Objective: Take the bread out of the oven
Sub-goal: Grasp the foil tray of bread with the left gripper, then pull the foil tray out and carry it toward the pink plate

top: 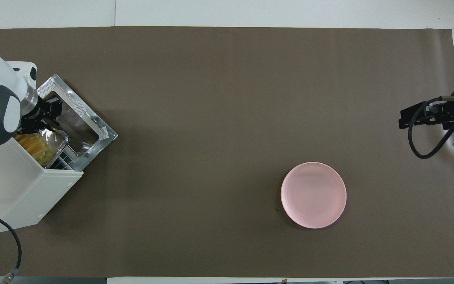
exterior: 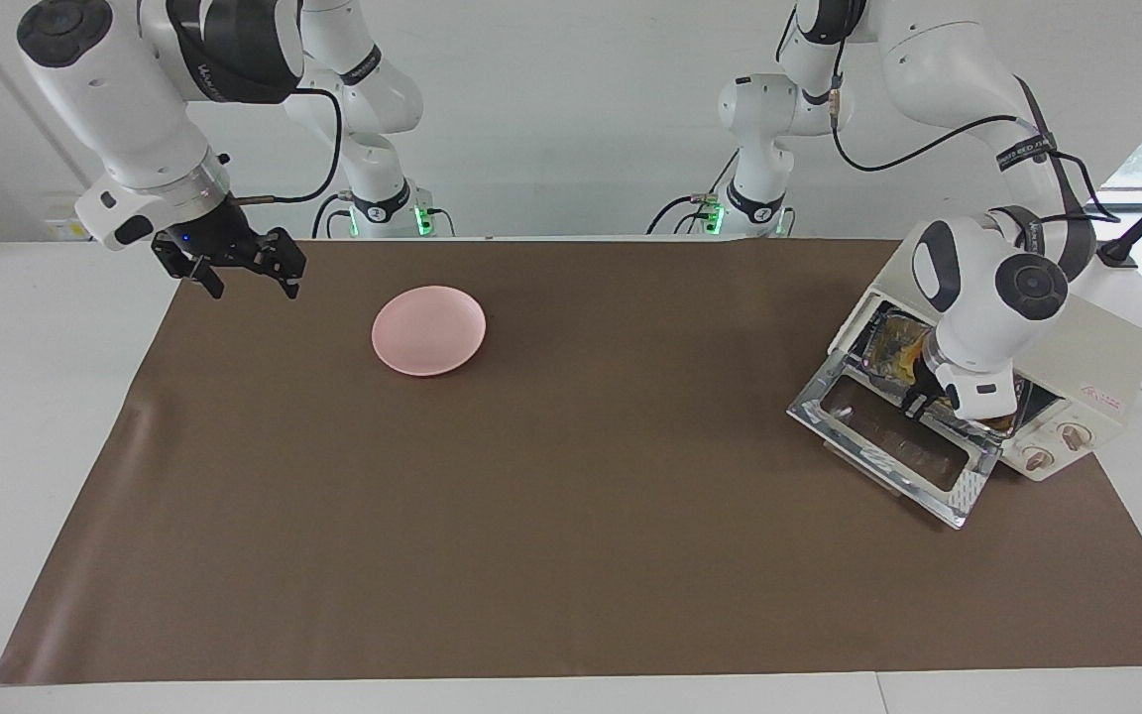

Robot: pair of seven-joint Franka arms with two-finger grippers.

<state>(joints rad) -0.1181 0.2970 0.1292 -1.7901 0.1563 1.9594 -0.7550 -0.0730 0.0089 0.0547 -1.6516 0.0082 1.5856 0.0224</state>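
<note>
The cream-white oven (exterior: 1091, 372) stands at the left arm's end of the table with its glass door (exterior: 888, 446) folded down open. In the overhead view the oven (top: 14, 189) shows the golden-yellow bread (top: 34, 144) lying in a crinkled foil tray (top: 60, 139) at its mouth. A bit of the bread (exterior: 896, 339) also shows in the facing view. My left gripper (exterior: 931, 400) reaches down into the oven's mouth over the door, right at the bread and tray (top: 41, 118). My right gripper (exterior: 249, 286) hangs open and empty over the mat's edge at the right arm's end (top: 404, 118), waiting.
A pink plate (exterior: 429, 330) lies on the brown mat (exterior: 571, 516), toward the right arm's end and near the robots; it also shows in the overhead view (top: 313, 195). The oven's cable (top: 12, 240) trails off the table's corner.
</note>
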